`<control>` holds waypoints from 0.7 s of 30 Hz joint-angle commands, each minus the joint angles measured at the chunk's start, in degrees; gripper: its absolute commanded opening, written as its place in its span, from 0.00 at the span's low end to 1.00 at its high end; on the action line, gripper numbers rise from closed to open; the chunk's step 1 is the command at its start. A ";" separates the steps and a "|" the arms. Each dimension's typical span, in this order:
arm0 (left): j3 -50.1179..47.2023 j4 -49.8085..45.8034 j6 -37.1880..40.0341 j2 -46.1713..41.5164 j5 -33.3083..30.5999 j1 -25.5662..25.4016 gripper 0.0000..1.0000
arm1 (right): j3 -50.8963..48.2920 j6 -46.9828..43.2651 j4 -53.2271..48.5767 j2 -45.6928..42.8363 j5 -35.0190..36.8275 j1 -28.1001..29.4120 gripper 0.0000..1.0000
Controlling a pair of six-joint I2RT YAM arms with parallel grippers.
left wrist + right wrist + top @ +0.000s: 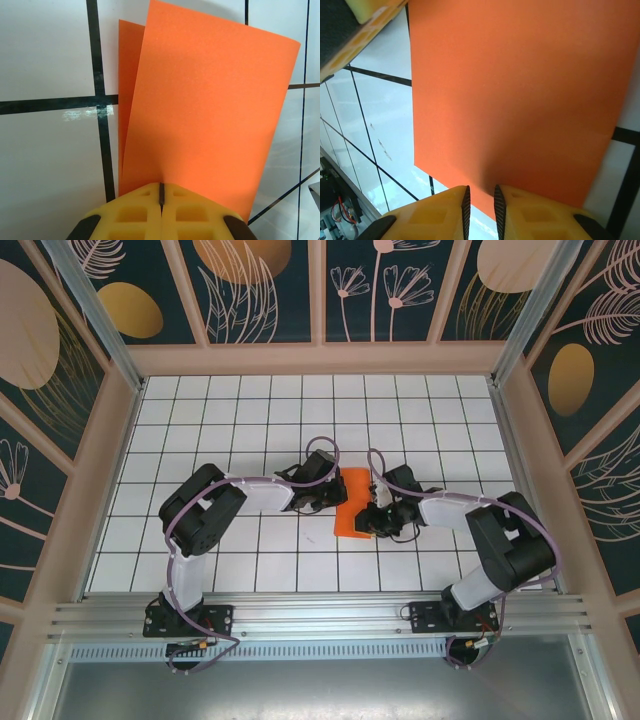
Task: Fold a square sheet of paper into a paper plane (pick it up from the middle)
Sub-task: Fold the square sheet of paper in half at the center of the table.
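The square sheet of paper (353, 503) is bright orange and doubled over, lying between my two grippers mid-table. In the left wrist view its two layers (205, 110) rise from my left gripper (161, 187), whose yellow fingers are shut on its near edge. In the top view that left gripper (331, 503) is at the paper's left side and my right gripper (373, 521) at its lower right. The right gripper (480, 197) has its jaws a narrow gap apart at the paper's (520, 90) near edge, pinching nothing. The left gripper's fingers (370, 15) show beyond. The paper plane is not yet made.
The white grid-tiled table (250, 420) is boxed in by patterned walls (270, 290) at the back and sides. An aluminium rail (320, 615) carrying both arm bases runs along the near edge.
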 commanded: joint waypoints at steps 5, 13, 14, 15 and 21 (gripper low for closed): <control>-0.98 -3.23 1.02 2.59 0.49 -0.51 0.06 | -3.16 0.62 0.84 -4.72 -2.59 0.30 0.25; -1.02 -3.26 0.95 2.60 0.58 -0.51 0.06 | -7.06 0.77 1.79 -0.73 0.52 -0.08 0.24; -1.06 -3.32 0.97 2.53 0.64 -0.51 0.06 | -6.86 0.73 1.57 -0.72 0.53 -0.23 0.24; -0.97 -3.38 1.09 2.53 0.67 -0.50 0.06 | -6.43 0.73 1.12 -1.03 0.30 -0.33 0.24; -1.06 -3.69 1.43 1.89 0.25 -0.60 0.06 | 1.08 -1.04 -2.48 -5.16 0.31 -1.11 0.24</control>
